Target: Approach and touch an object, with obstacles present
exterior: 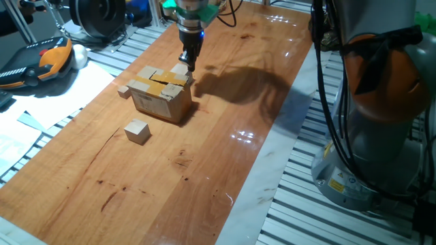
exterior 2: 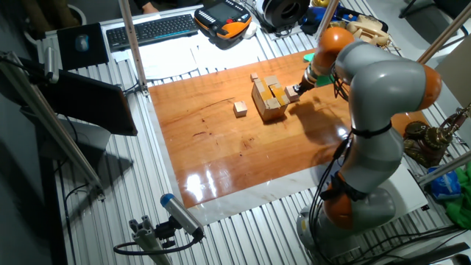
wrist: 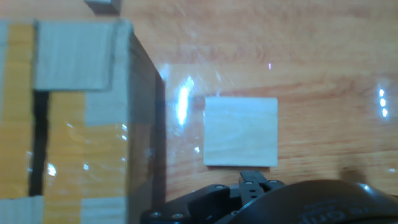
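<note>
Lying on the wooden table just beside the far side of the cardboard box, the pale cube is seen from directly above in the hand view, with a narrow strip of bare wood between it and the box wall. The gripper is held right over it; whether contact is already made cannot be told, and the fingers are pressed together. A risk is judged here: if the descent drifts toward the box, the box edge could be struck or pushed, because the gap is small. The cube is plain, square and matte, with fine grain. The box is brown with glossy yellow-tan tape strips. The table is varnished and reflective. A second cube-sized block lies nearer, and a tiny block at the left of the box.
</note>
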### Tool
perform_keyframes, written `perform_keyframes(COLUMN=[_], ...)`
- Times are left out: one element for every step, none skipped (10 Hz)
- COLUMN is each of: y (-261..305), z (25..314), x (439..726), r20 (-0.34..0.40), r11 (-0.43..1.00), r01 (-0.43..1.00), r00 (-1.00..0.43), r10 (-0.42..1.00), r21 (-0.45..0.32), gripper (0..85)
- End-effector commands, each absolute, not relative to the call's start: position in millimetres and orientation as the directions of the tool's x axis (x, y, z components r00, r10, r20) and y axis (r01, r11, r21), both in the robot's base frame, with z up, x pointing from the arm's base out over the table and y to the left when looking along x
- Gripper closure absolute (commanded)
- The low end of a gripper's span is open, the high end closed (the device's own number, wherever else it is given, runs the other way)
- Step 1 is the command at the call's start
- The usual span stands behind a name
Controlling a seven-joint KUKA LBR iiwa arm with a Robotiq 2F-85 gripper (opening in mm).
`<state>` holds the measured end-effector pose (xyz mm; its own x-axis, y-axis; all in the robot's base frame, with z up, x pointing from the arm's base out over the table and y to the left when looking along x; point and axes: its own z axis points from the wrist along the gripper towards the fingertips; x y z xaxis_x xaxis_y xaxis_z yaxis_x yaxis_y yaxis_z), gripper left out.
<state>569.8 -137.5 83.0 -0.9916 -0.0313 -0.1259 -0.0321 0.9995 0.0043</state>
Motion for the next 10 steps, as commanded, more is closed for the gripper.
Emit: perform_keyframes(y=[-137.1,-136.4,-136.6,-136.7,-136.9,-136.7,-136.1,-135.9,-135.7,-135.4], z=[81.8,80.8,79.4,77.6,74.9,70.8,67.2,65.0,64.5,64.7], x=[569.4,569.2,569.6,569.9,570.4,570.7,570.8,571.0,571.1,571.3], r20=[-0.123,-0.121,-0.121,-0.123,-0.126,-0.129,-0.134,-0.137,-0.143,-0.150], r11=[1.000,1.000,1.000,0.999,0.999,0.999,0.999,0.999,0.999,0.999], r01=[-0.031,-0.030,-0.031,-0.033,-0.033,-0.034,-0.034,-0.034,-0.034,-0.034], r00=[-0.992,-0.992,-0.992,-0.992,-0.992,-0.991,-0.990,-0.990,-0.989,-0.988], r10=[-0.030,-0.029,-0.030,-0.032,-0.032,-0.033,-0.033,-0.032,-0.033,-0.032], r21=[0.004,0.004,0.004,0.004,0.005,0.008,0.008,0.009,0.008,0.008], gripper=[85.0,85.0,85.0,85.0,85.0,85.0,85.0,85.0,85.0,85.0])
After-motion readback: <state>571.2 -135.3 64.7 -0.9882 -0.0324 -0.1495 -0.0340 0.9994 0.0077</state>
